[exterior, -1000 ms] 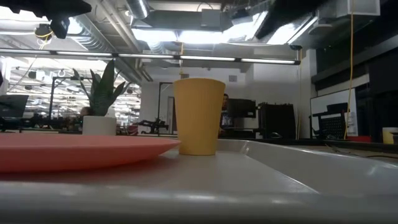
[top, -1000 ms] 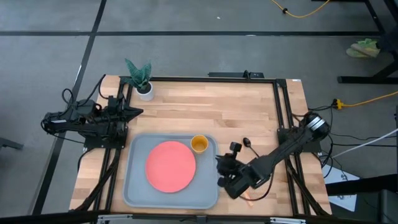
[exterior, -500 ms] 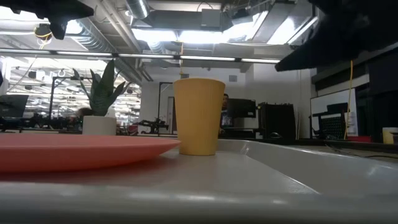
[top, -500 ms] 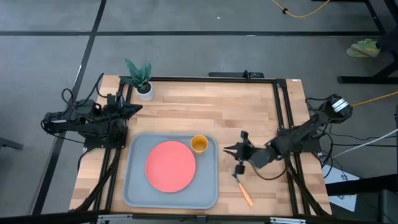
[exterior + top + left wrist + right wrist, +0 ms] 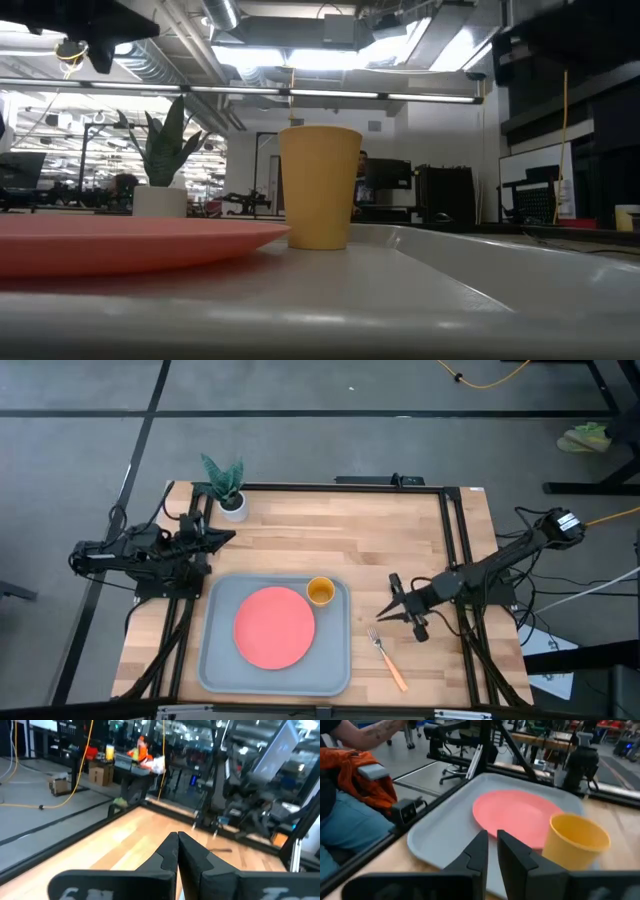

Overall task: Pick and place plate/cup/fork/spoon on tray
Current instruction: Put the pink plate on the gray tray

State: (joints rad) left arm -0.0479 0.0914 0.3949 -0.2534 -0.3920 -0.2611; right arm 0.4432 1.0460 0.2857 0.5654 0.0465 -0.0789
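The grey tray (image 5: 215, 660) lies on the near part of the table. The pink-red plate (image 5: 273, 627) rests flat in it, and the yellow-orange cup (image 5: 320, 592) stands upright in its far right corner. The orange-handled fork (image 5: 388, 658) lies on the table right of the tray, tines toward the far edge. My right gripper (image 5: 382, 614) hangs just beyond the fork's tines, partly open and empty, pointing at the tray; its wrist view shows the plate (image 5: 517, 815) and cup (image 5: 575, 842). My left gripper (image 5: 226, 538) waits shut at the table's left. I see no spoon.
A white pot with a green plant (image 5: 229, 495) stands at the far left corner. A black frame rail (image 5: 452, 560) runs along the table's right side. Bare wood lies beyond the tray. A seated person (image 5: 350, 795) shows left of the tray in the right wrist view.
My right gripper has moved from over the fork beside the tray's near right corner and drawn back toward the table's right and far side, turning to point at the tray. The fork, then mostly covered by the gripper, now shows whole on the table.
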